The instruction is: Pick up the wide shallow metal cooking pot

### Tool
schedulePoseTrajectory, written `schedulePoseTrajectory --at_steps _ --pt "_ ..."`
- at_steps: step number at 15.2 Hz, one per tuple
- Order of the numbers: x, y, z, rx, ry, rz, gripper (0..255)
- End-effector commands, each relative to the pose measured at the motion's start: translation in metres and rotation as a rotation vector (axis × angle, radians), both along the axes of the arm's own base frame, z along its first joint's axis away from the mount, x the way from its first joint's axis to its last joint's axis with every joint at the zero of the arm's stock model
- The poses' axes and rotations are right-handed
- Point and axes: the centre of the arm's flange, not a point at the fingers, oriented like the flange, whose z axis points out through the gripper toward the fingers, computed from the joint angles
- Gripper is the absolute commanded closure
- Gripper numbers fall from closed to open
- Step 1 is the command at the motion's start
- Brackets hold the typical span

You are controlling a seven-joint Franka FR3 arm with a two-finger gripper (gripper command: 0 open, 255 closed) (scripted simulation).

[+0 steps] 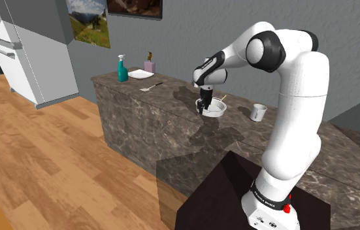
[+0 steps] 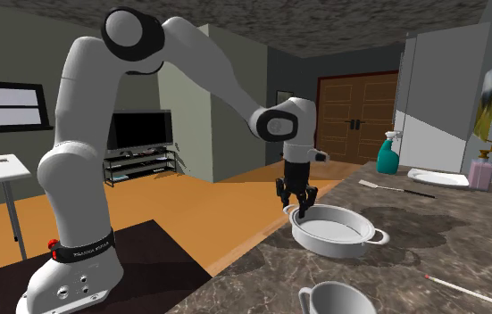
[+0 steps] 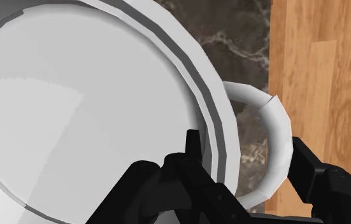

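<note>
I am hovering my hand (image 2: 296,208) released, its fingers (image 3: 192,158) astride the side handle (image 3: 277,121) of the white shallow pot (image 2: 331,234), which is sitting near the table's (image 2: 440,239) edge beside the wooden floor.

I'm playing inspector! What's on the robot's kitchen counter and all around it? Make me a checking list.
Surface: dark marbled counter, level.
Job's things: wide shallow white pot with loop handles, upright on the counter, not lifted.
Clutter: white mug, teal spray bottle, pink soap bottle, white plate, all apart from the pot.
Grippers: black gripper open, fingers astride the pot's rim and side handle.
Cables: nothing seen.
Surroundings: wooden floor, pale grey fridge, black television, brown double door.
</note>
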Motion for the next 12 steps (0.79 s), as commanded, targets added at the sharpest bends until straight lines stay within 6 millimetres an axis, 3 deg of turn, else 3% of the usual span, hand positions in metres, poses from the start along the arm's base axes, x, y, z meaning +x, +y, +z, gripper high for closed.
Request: schedulePoseTrajectory --at_steps 1,10,12 --pt "0.000 -0.001 0.013 -0.001 -0.001 0.000 255" --pt "0.000 -0.001 0.060 -0.001 -0.001 0.000 255" --pt "0.000 -0.001 0.061 -0.001 -0.001 0.000 255"
